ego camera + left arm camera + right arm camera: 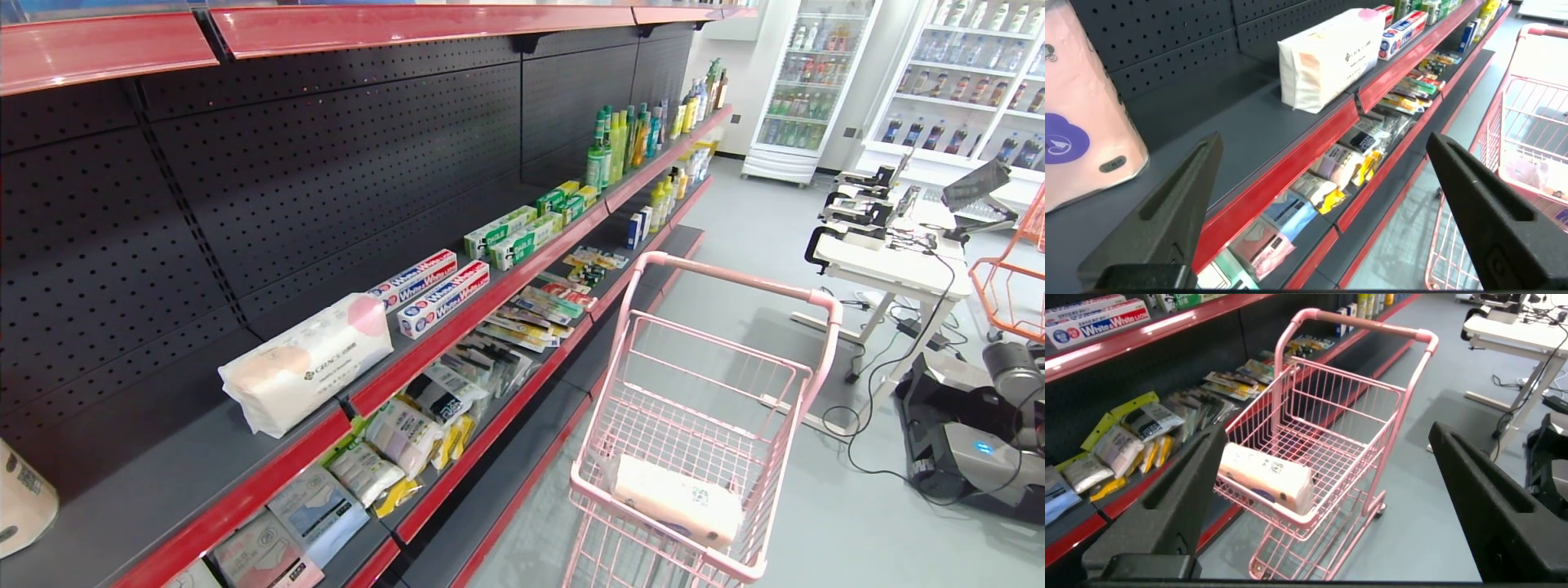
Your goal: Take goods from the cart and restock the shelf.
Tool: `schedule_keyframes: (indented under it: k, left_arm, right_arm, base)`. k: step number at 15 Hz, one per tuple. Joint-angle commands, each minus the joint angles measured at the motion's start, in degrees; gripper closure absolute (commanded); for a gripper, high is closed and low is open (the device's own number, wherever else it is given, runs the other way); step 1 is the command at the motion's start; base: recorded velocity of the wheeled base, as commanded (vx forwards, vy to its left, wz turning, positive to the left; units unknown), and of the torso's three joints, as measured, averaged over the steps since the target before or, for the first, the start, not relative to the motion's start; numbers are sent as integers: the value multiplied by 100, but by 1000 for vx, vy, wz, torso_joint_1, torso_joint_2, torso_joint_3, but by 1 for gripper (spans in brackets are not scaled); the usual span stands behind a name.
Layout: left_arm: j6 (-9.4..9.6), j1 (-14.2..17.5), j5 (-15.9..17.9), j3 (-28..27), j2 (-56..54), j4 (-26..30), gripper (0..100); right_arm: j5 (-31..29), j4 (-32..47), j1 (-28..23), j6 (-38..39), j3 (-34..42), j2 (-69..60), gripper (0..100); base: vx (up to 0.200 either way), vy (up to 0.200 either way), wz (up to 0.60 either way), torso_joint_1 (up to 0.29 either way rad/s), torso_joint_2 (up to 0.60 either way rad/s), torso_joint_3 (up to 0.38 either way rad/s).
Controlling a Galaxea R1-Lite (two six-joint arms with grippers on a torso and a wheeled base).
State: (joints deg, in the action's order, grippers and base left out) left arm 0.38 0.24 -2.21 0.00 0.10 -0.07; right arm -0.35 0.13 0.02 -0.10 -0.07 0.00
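A pink cart [820, 304] stands in the aisle beside the shelf [245, 498]; a white tissue pack [678, 500] lies in its basket, also in the right wrist view as the tissue pack [1264, 477] inside the cart [1351, 328]. On the shelf's upper board rests a pack of tissues [306, 362], seen too as the pack [1327, 55] in the left wrist view, with a pink-and-white roll pack [1082, 122] at the near end. My left gripper [1323, 216] is open in front of the shelf, holding nothing. My right gripper [1319, 502] is open short of the cart, empty.
Toothpaste boxes [445, 298], green boxes and bottles [608, 147] line the upper shelf farther along. Lower shelves hold bagged goods [400, 433]. White desks [894, 261] with cables, an orange cart [1008, 294] and drink fridges [804, 82] stand across the aisle.
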Motion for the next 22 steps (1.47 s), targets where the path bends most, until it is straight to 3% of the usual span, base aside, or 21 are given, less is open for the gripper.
schedule_keyframes:
  k: [1, 4, 9, 10, 11, 12, 13, 15, 16, 18, 19, 20, 22]
  left_arm:
    - [-3, 2, -8, 0, 8, -1, 0]
    - [6, 2, 1, 0, 8, -1, 0]
    - [-3, 2, 1, 0, 8, -1, 0]
    - [-11, 2, 1, 0, 8, -1, 0]
    - [-11, 2, 1, 0, 8, -1, 0]
    - [-11, 2, 1, 0, 8, -1, 0]
    - [-11, 2, 1, 0, 8, -1, 0]
    - [-11, 2, 1, 0, 8, -1, 0]
    - [-11, 2, 1, 0, 8, -1, 0]
    - [-11, 2, 1, 0, 8, -1, 0]
    - [-11, 2, 1, 0, 8, -1, 0]
    - [-11, 2, 1, 0, 8, -1, 0]
    - [-11, 2, 1, 0, 8, -1, 0]
  right_arm:
    - [18, -5, 6, 19, 7, 9, 0]
    - [-53, -13, -20, 361, -1, 18, 0]
    - [-44, 22, -64, 1, -265, 325, 0]
    - [79, 4, 68, 194, -1170, 1336, 0]
    - [-61, 39, 121, 1521, -3095, 3261, 0]
    - [-79, 83, 112, 1820, -3649, 3779, 0]
    - [290, 189, 173, 1609, -3992, 4772, 0]
    - [580, 259, 147, 1240, -3754, 5221, 0]
    - [668, 206, 182, 581, -3754, 6724, 0]
    - [1037, 145, 428, -315, -4009, 8358, 0]
    - [1090, 101, 455, -377, -4044, 8517, 0]
    - [1389, -207, 472, -843, -4361, 9563, 0]
    - [1925, -242, 446, -1634, -4537, 10354, 0]
  base:
    - [0, 0, 0, 0, 0, 0]
    - [0, 0, 0, 0, 0, 0]
    - [0, 0, 0, 0, 0, 0]
    - [0, 0, 0, 0, 0, 0]
    - [0, 0, 0, 0, 0, 0]
    - [0, 0, 0, 0, 0, 0]
    - [0, 0, 0, 0, 0, 0]
    - [0, 0, 0, 0, 0, 0]
    - [0, 0, 0, 0, 0, 0]
    - [0, 0, 0, 0, 0, 0]
    - [0, 0, 0, 0, 0, 0]
    - [0, 0, 0, 0, 0, 0]
    - [0, 0, 0, 0, 0, 0]
